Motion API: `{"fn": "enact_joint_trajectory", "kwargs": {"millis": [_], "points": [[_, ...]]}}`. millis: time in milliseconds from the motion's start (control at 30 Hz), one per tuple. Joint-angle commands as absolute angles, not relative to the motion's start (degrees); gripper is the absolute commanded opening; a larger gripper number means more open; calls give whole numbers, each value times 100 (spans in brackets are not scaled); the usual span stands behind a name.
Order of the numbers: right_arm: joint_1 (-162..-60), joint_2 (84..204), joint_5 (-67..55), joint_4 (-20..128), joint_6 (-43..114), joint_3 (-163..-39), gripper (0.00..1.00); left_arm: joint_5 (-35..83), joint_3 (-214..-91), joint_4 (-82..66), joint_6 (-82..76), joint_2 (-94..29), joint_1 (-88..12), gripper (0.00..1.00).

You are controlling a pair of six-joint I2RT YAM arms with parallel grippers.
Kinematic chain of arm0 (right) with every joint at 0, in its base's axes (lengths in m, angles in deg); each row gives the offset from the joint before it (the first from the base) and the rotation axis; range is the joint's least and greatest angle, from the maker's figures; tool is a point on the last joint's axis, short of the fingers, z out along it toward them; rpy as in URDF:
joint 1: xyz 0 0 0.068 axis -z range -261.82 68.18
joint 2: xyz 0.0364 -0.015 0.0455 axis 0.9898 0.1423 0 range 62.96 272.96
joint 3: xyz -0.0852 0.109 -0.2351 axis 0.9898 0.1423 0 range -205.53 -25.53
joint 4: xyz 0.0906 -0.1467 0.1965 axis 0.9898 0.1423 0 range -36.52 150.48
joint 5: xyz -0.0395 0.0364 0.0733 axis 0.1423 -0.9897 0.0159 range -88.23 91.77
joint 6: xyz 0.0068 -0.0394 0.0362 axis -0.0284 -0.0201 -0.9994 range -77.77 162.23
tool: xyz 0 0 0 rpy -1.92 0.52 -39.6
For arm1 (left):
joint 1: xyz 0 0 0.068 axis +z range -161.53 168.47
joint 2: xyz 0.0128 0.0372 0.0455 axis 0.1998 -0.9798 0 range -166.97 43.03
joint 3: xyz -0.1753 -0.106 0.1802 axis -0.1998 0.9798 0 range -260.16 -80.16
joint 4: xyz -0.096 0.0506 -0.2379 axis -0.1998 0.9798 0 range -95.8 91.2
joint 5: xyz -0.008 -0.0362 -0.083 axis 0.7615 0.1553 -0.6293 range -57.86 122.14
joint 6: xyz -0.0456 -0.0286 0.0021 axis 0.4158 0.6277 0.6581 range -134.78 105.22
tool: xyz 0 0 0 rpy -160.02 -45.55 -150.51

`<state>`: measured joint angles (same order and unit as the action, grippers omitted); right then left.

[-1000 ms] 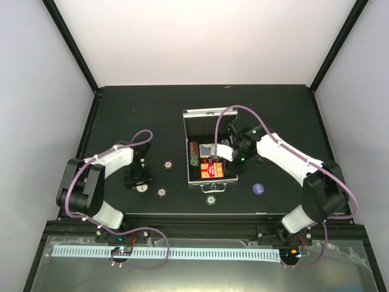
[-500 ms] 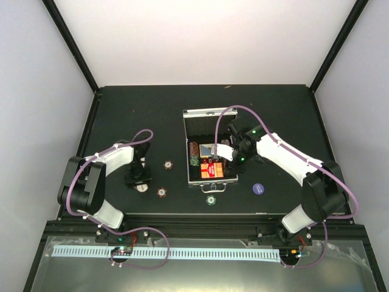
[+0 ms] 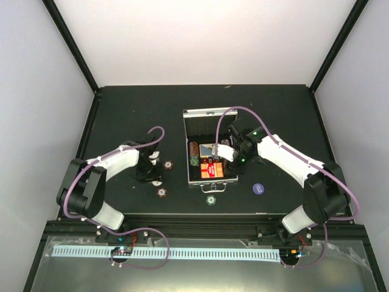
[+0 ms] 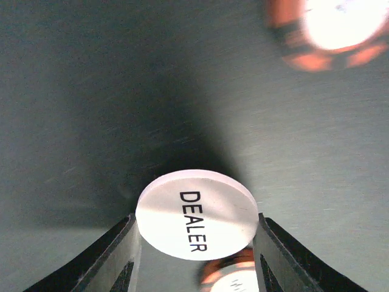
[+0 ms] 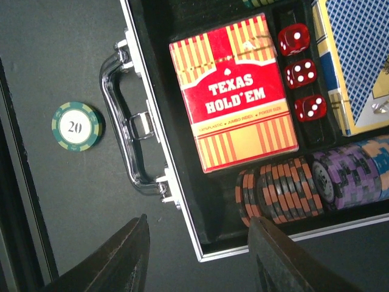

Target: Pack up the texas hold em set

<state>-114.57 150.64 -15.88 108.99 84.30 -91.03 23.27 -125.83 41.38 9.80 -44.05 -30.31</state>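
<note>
The silver briefcase (image 3: 206, 152) lies open at the table's middle, its handle (image 5: 130, 140) toward the near edge. It holds a red card deck box (image 5: 234, 91), three red dice (image 5: 301, 73) and rows of maroon and purple chips (image 5: 304, 188). My left gripper (image 3: 154, 177) is shut on a cream DEALER button (image 4: 196, 214) and holds it above the table, left of the case. My right gripper (image 3: 228, 157) is open and empty over the case's near right corner (image 5: 197, 243). Loose chips lie on the table: two maroon (image 3: 168, 164) (image 3: 161, 192), one green (image 3: 210, 199) and one purple (image 3: 258, 188).
The case's lid (image 3: 203, 118) stands open at the far side. The green chip marked 20 (image 5: 77, 126) lies just outside the handle. One maroon chip (image 4: 331, 27) lies ahead of the left gripper and another (image 4: 234, 280) sits below the held button.
My left gripper has moved right toward the case, carrying the cream DEALER button off the spot where it lay. The right arm has barely moved.
</note>
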Motion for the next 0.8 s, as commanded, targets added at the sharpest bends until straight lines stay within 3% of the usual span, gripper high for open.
{"fn": "enact_joint_trajectory", "kwargs": {"millis": [0,433,767], "points": [[-11451,14830,-1420,10836,8372,-8980,47,1373,-13012,3221,591,-4344,-3357,49],[-10981,14586,-1490,10997,8219,-8780,47,700,-14391,2070,404,-5300,-4467,49],[-10933,14613,-1495,11109,8132,-8814,47,638,-15361,1319,962,-6468,-4606,49]]}}
